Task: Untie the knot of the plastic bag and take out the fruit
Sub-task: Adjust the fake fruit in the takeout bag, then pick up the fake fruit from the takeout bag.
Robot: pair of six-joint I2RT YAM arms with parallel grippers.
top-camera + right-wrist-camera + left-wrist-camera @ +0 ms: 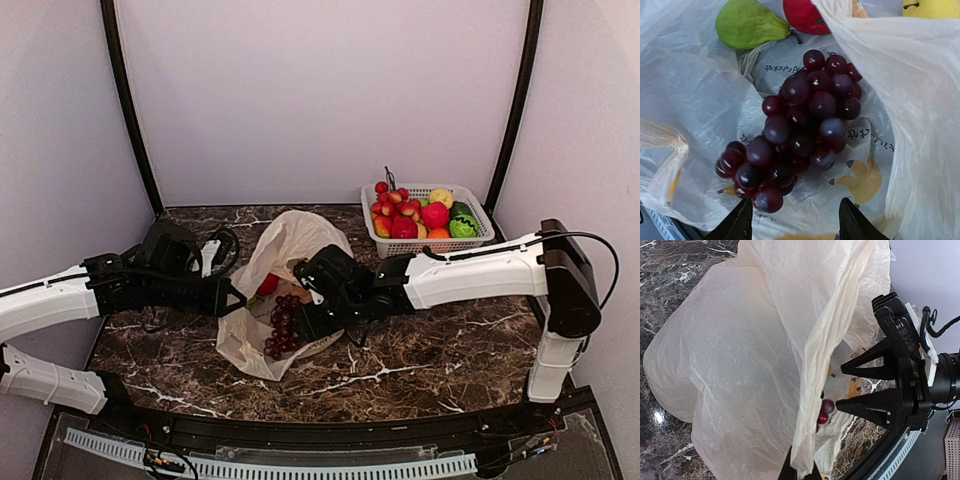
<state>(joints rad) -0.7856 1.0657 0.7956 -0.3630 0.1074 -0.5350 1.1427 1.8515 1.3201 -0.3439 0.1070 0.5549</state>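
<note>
I see a dark marble desk (420,360) enclosed by plain pale walls (320,90).

Left: the left arm (60,300) reaches in low over the desk. The left jaws are clamped on a fold of the bag (285,245) at its left edge.

Centre: the bag lies on the desk with its mouth open. The grapes (800,135) lie on the film inside. A green fruit (747,22), a red fruit (802,15) and a yellow fruit (930,7) lie beyond them. The right jaws stand apart at the mouth, just short of the near end of the grapes. I cannot tell whether they touch.

Right: a white basket (440,245) holding other fruit (435,214) stands in the far right corner.
</note>
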